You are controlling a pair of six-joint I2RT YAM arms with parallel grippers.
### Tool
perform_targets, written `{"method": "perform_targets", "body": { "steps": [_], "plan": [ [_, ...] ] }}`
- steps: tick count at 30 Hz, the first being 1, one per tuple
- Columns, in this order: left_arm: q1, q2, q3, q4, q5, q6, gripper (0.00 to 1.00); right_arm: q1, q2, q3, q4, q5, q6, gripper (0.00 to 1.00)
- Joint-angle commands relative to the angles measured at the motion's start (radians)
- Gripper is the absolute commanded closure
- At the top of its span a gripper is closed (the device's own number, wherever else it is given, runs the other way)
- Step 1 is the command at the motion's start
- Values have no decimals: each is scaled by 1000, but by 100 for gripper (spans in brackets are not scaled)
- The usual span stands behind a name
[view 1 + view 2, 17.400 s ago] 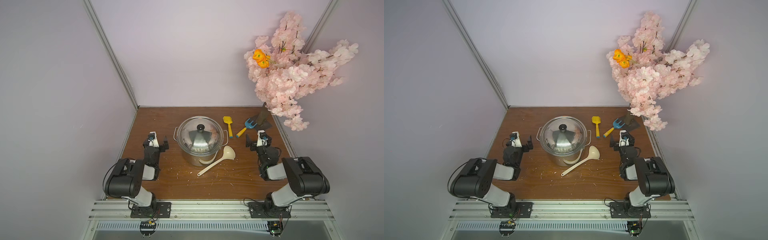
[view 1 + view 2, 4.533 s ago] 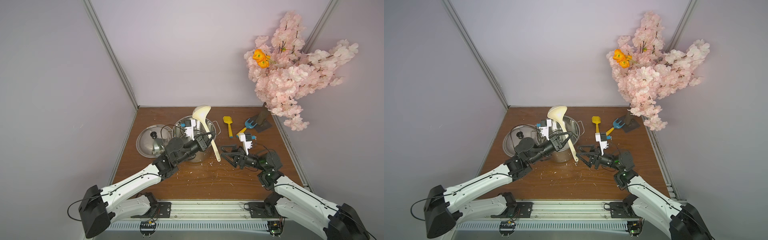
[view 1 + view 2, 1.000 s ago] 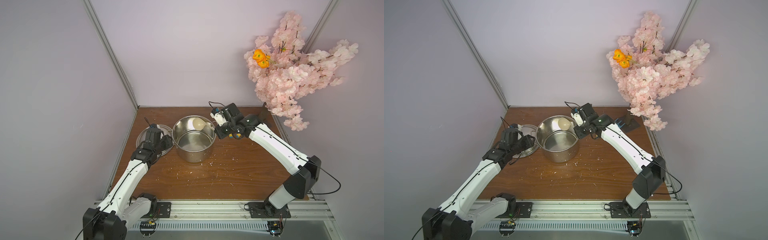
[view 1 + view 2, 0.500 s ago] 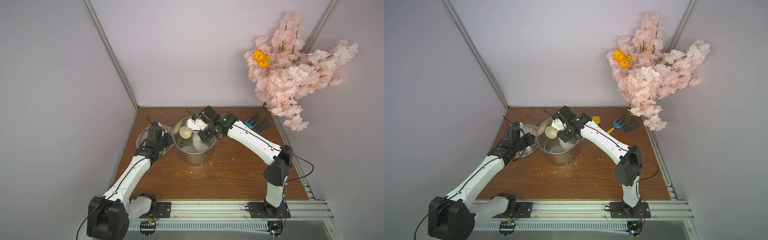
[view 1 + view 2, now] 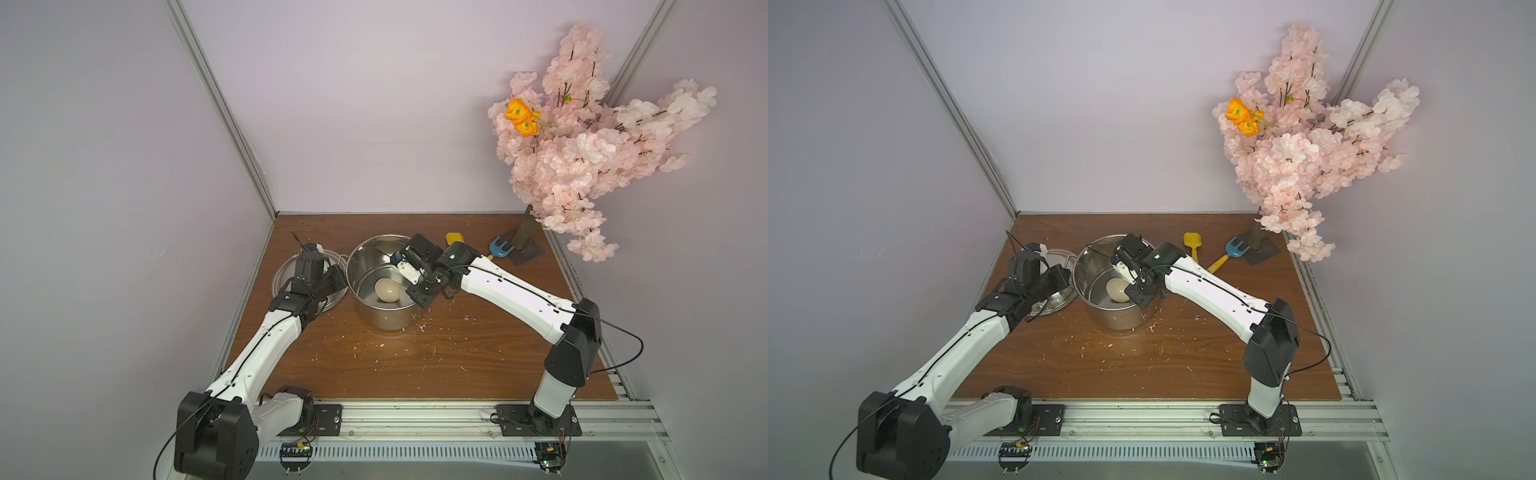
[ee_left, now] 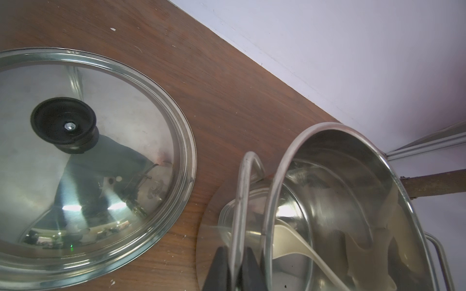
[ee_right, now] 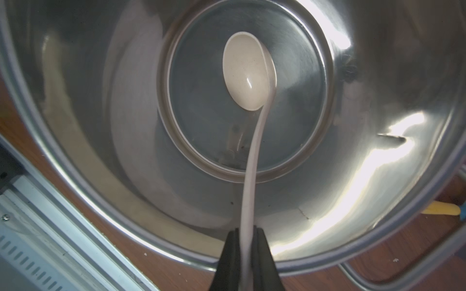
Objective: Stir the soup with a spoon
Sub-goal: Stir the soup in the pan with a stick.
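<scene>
The steel pot [image 5: 386, 320] [image 5: 1121, 321] stands mid-table without its lid. The cream spoon [image 5: 387, 289] [image 5: 1118, 290] [image 7: 245, 75] hangs bowl-down near the pot's floor, also seen in the left wrist view [image 6: 285, 239]. My right gripper [image 7: 248, 233] [image 5: 409, 272] [image 5: 1125, 270] is over the pot's right rim, shut on the spoon's slim handle. My left gripper [image 6: 235, 252] [image 5: 338, 276] [image 5: 1061, 276] is shut on the pot's left wire side handle [image 6: 243, 181]. No soup shows; the pot's floor looks like bare steel.
The pot's lid [image 5: 282, 278] [image 5: 1059, 299] [image 6: 100, 151] lies flat left of the pot, under my left wrist. A yellow toy shovel [image 5: 1192, 243] and a blue rake [image 5: 1235, 248] lie behind my right arm. A blossom branch [image 5: 582, 145] overhangs the back right corner. Crumbs dot the board.
My left gripper has closed on the pot's side handle. My right arm has carried the spoon's bowl from the far rim across the pot and down toward the floor.
</scene>
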Motion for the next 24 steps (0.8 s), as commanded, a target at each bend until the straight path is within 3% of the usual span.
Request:
{"method": "perform_targets", "body": {
  "steps": [1,10,17,24],
  "plan": [
    [10,13,11,-50,19,54,89,-42,-47,-14,6,65,32,100],
    [10,21,12,-41,47,63,89,-56,99,177,9,42,31,100],
    [10,23,8,-36,59,67,89,33,218,363,-31,-51,0,100],
    [10,26,8,-36,55,67,89,88,141,241,-29,-47,0,100]
  ]
}}
